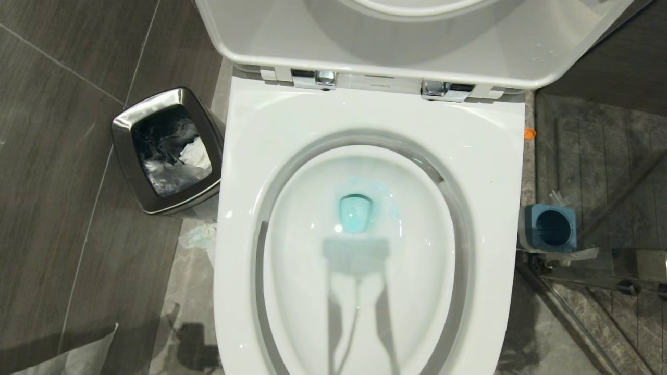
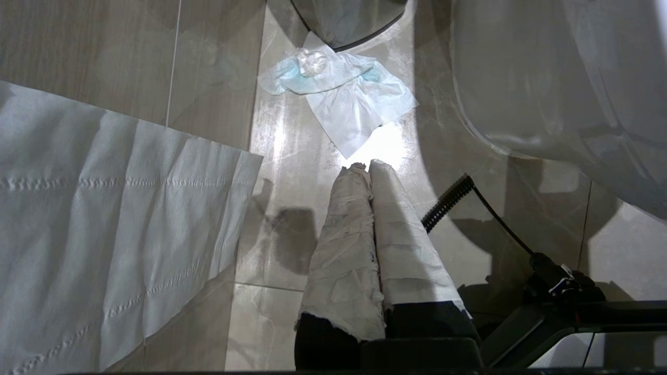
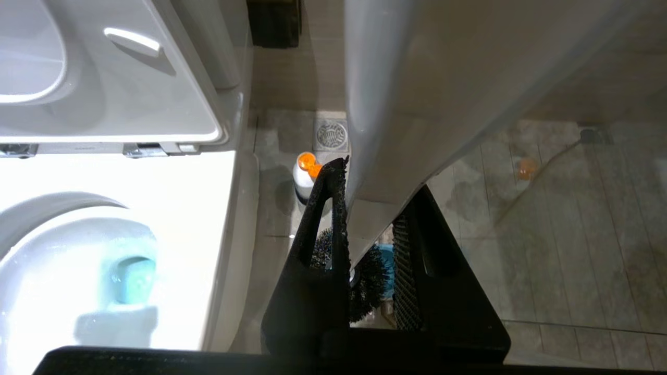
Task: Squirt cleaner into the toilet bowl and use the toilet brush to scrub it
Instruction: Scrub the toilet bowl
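**Right hand pinching brush handle, head above the holder**

Count: one toilet bowl [image 1: 365,135], one toilet brush [image 3: 365,130], one brush holder [image 1: 550,227], one cleaner bottle [image 3: 304,179], one steel bin [image 1: 167,151], two hands.

Toilet bowl: lid and seat up, teal-blue liquid pooled around the drain [image 1: 356,211] at the bottom of the basin.

Right hand [image 3: 367,229]: fingers pressed against the whitish brush handle, which runs up between them, close to the wrist camera. Black bristle head [image 3: 365,281] hangs below the fingers, over the blue of the holder, floor side of the bowl rim. Not in the head view.

Holder: on the floor just beside the bowl's right edge, blue, opening up, no brush seen in it from the head view.

Cleaner bottle: upright on the floor beyond the right hand, between the bowl's side and a floor drain [image 3: 331,134], orange cap up.

Left hand [image 2: 367,172]: paper-wrapped fingers pressed together, nothing held, hanging over the floor left of the bowl. Crumpled tissue [image 2: 338,94] lies on the floor ahead of it; a paper sheet [image 2: 104,219] is beside.
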You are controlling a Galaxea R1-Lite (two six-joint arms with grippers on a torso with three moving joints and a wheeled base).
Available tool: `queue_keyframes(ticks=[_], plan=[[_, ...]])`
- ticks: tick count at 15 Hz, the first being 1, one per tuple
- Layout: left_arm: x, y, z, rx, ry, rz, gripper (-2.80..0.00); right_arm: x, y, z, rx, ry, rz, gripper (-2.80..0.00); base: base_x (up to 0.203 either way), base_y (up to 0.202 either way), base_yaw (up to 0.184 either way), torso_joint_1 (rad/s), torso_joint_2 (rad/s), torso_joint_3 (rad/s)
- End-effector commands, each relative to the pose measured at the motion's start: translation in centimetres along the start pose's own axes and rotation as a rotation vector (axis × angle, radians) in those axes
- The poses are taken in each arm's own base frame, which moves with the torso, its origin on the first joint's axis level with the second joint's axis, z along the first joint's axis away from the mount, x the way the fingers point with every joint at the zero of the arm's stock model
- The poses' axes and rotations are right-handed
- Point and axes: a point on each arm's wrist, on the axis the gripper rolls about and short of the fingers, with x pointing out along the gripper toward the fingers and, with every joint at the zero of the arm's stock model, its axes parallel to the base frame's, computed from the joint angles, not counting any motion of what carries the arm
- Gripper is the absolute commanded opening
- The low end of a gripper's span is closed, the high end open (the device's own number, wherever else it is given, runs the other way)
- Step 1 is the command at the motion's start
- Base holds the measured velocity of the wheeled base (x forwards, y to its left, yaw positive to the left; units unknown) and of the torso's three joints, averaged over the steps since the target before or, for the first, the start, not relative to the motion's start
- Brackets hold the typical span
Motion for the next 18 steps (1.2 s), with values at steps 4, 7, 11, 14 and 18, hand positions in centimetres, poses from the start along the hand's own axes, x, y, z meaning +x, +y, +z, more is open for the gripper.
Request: queue_keyframes(ticks=[4,7,11,14,18], plan=[[0.0,0.0,0.0,0.0,0.0,0.0,-2.8,0.01,0.06,0.38,0.0,0.022,0.0,-2.8,0.0,0.0,0.0,0.0,0.0,0.0],[0.0,0.0,0.0,0.002,0.0,0.0,-2.8,-0.02,0.07,0.41,-0.003,0.022,0.0,-2.8,0.0,0.0,0.0,0.0,0.0,0.0],[0.0,0.0,0.0,0.004,0.0,0.0,-2.8,0.22,0.11,0.53,-0.006,0.025,0.009,-2.8,0.0,0.0,0.0,0.0,0.0,0.0],[0.0,0.0,0.0,0.002,0.0,0.0,-2.8,0.33,0.13,0.51,-0.006,0.03,0.014,-2.8,0.0,0.0,0.0,0.003,0.0,0.109],[0.0,0.0,0.0,0.002,0.0,0.0,-2.8,0.47,0.17,0.44,-0.006,0.038,0.036,-2.8,0.0,0.0,0.0,-0.002,0.0,0.189]])
